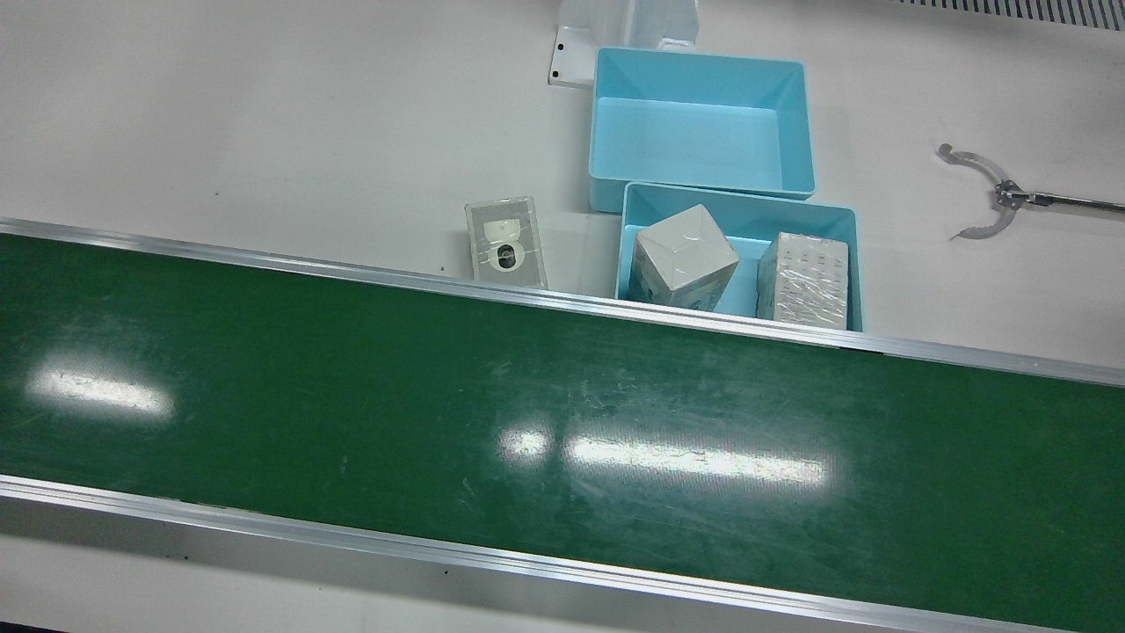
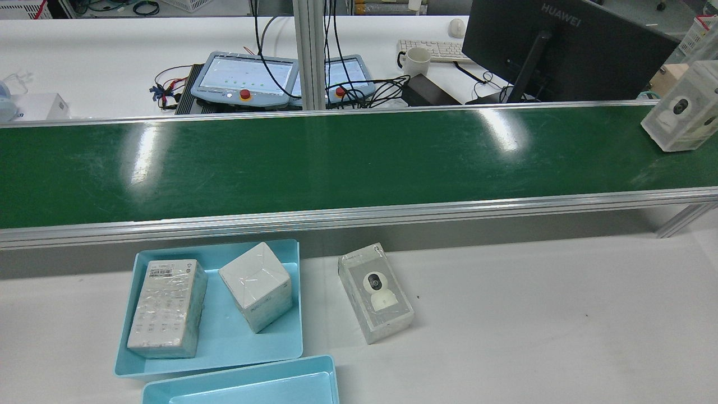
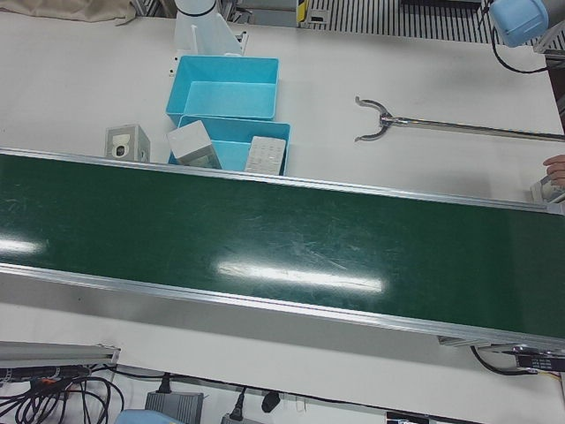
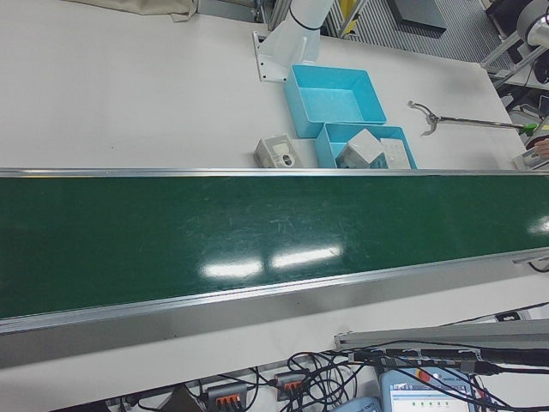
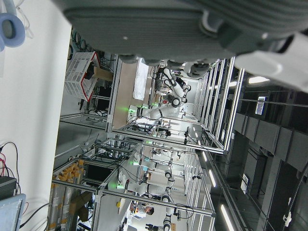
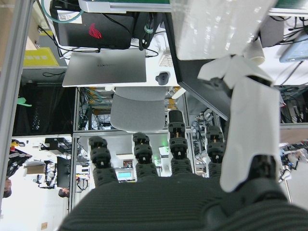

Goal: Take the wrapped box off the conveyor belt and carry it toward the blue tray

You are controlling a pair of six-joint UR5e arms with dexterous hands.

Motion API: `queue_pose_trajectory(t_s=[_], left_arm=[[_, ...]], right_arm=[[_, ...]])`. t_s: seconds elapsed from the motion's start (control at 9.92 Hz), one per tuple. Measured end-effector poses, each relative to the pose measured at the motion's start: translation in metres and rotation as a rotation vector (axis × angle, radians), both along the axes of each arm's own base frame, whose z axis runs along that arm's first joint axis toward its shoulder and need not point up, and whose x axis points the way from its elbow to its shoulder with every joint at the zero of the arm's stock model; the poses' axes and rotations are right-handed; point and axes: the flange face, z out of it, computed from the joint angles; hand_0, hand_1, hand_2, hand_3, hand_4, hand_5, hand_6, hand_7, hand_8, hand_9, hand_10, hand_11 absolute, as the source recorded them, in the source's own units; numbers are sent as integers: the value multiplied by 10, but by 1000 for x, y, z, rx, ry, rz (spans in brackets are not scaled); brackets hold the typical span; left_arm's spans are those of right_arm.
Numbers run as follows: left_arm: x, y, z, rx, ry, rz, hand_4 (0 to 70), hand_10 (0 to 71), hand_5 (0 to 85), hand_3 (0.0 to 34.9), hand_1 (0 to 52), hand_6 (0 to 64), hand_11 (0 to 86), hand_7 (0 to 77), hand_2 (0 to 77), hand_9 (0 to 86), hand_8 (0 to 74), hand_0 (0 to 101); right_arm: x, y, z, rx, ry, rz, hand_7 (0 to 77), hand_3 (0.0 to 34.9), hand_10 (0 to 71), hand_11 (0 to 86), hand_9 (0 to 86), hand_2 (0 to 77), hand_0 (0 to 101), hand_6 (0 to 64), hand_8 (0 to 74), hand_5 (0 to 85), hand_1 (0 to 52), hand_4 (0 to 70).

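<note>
A wrapped white camera box stands at the far right end of the green conveyor belt; the front views do not show it. In the right hand view a wrapped box lies just beyond my fingertips, apart from them. My right hand is open with its fingers spread and holds nothing. My left hand shows only as a palm edge, pointing away from the table, and holds nothing. The blue tray by the belt holds two wrapped boxes.
A second, empty blue tray stands behind the first. Another camera box lies on the white table beside the tray. A long metal grabber tool lies on the table. A person's hand shows at the belt's end.
</note>
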Motion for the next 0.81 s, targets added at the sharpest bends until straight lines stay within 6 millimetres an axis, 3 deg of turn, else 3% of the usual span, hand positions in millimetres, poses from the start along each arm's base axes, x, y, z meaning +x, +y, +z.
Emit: queue_pose_trajectory(t_s=[0.1, 0.2, 0.3, 0.4, 0.5, 0.61, 0.71, 0.81], left_arm=[[0, 0, 0, 0, 0, 0, 5, 5, 5, 0, 0, 0, 0, 5, 11, 0, 5, 0], [0, 0, 0, 0, 0, 0, 5, 5, 5, 0, 0, 0, 0, 5, 11, 0, 5, 0], [0, 0, 0, 0, 0, 0, 5, 5, 11, 0, 0, 5, 0, 5, 5, 5, 5, 0], [0, 0, 0, 0, 0, 0, 5, 5, 11, 0, 0, 5, 0, 5, 5, 5, 5, 0], [0, 0, 0, 0, 0, 0, 5, 5, 5, 0, 0, 0, 0, 5, 11, 0, 5, 0], [0, 0, 0, 0, 0, 0, 5, 5, 5, 0, 0, 5, 0, 5, 11, 0, 5, 0], [0, 0, 0, 0, 0, 0, 5, 5, 5, 0, 0, 5, 0, 5, 11, 0, 5, 0], [0, 0, 0, 0, 0, 0, 5, 5, 5, 0, 0, 5, 0, 5, 11, 0, 5, 0]], right_arm=[[16, 13, -5, 30, -32, -3, 114, 232, 251, 16, 22, 382, 459, 185, 245, 27, 289, 224], [27, 22, -6, 47, -53, 0, 202, 207, 344, 16, 120, 475, 507, 256, 333, 120, 322, 305], [44, 36, -8, 63, -63, 23, 273, 182, 425, 16, 207, 567, 557, 327, 409, 213, 295, 382], [59, 53, -8, 89, -57, 49, 431, 122, 578, 185, 365, 605, 675, 464, 562, 382, 355, 529], [67, 69, -4, 122, -40, 69, 431, 122, 578, 185, 365, 605, 675, 464, 562, 382, 355, 529], [70, 80, 0, 147, -32, 81, 415, 83, 535, 289, 475, 605, 635, 540, 611, 469, 355, 605], [70, 82, 0, 159, -46, 82, 333, 0, 327, 229, 453, 578, 502, 496, 540, 420, 136, 633], [67, 80, 0, 158, -77, 76, 136, 0, 218, 125, 365, 453, 452, 344, 453, 327, 109, 567]])
